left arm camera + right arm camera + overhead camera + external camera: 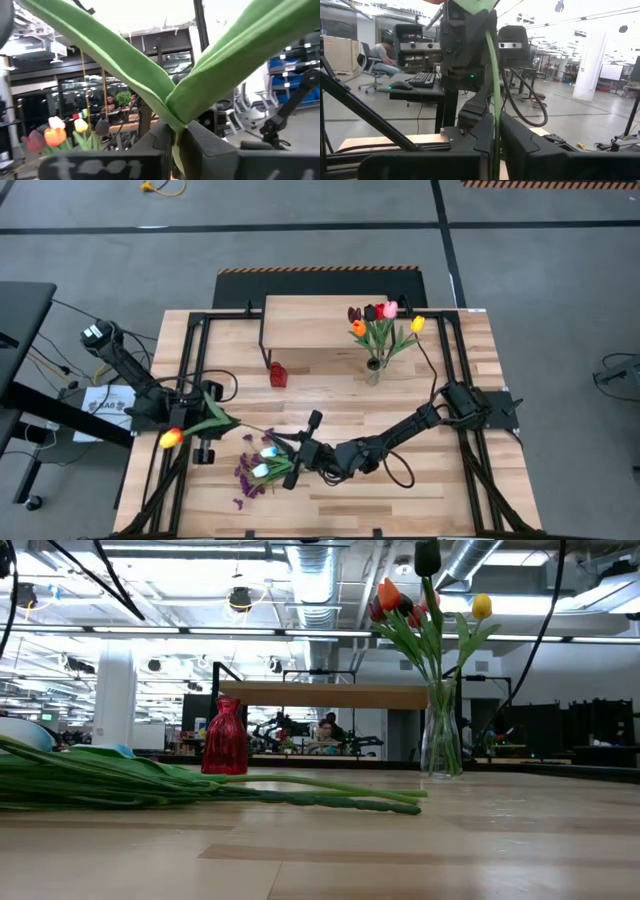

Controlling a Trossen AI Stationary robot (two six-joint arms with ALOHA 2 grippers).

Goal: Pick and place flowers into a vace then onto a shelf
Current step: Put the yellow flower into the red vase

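One tulip with an orange-yellow head (170,438) and two long leaves (215,417) spans between my grippers. My left gripper (190,424) is shut on it near the table's left edge. My right gripper (297,448) is starting to open on the stem's other end, near the table's middle. More flowers (264,464), pale tulips and purple sprigs, lie on the table under the right gripper; their stems (200,790) rest flat on the boards. A glass vase (374,370) holding several tulips stands on the table in front of the shelf (320,320). My left gripper pinches the tulip's stem between its two fingers right where the two leaves fork (175,131). The leaves spread out past the fingers, and the head hangs out to the gripper's near side. My right gripper has the thin green stem (495,125) between its two fingers, which point along it. The stem runs on from them to the left gripper.
A small red vase (278,375) stands on the table by the shelf's left leg. Black frame bars (190,350) run along the table's left and right sides. People sit at desks in the room beyond the table.
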